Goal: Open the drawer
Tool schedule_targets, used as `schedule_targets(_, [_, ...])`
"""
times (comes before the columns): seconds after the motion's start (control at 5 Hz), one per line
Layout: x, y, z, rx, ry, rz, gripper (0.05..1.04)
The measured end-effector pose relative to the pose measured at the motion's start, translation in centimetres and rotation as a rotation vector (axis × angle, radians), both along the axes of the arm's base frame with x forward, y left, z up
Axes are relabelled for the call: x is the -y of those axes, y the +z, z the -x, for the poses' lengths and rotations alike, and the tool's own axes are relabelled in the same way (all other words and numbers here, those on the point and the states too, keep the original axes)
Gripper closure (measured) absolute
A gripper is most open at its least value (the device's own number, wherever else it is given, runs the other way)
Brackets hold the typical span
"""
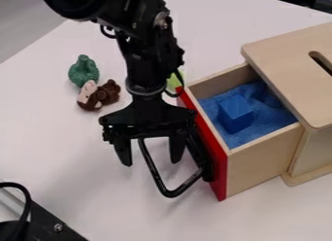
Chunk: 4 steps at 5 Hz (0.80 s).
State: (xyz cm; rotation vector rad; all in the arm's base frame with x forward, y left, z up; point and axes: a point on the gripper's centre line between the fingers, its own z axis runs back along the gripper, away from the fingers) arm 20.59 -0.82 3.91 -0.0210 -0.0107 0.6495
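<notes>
A: yo op, where's your drawer rn?
B: right of center, partway out of your wooden box, w/ a blue cube on blue lining inside. Red front faces lower L.
A: & your gripper?
B: center-ish, by the front. Fingers wide apart, nothing clamped afaict. You've got the black handle showing btwn & below them; can't tell if they touch it.
A: rest of your table?
B: green toy + brown toy upper L, black hardware lower L corner.
</notes>
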Motion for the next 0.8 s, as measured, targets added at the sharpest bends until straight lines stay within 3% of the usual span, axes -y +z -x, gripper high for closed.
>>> schedule_targets(0.2, [0.0, 0.3, 0.1, -0.018, -0.018, -0.008, 0.084])
schedule_targets(0.4, [0.2, 2.8, -0.3, 0.031, -0.029, -0.041, 0.084])
schedule_targets(0.6, [-0.3, 6.4, 0.5, 0.135, -0.04, -0.072, 0.084])
schedule_targets(0.8, [-1.3, 8.1, 2.0, 0.138, -0.071, -0.067, 0.084])
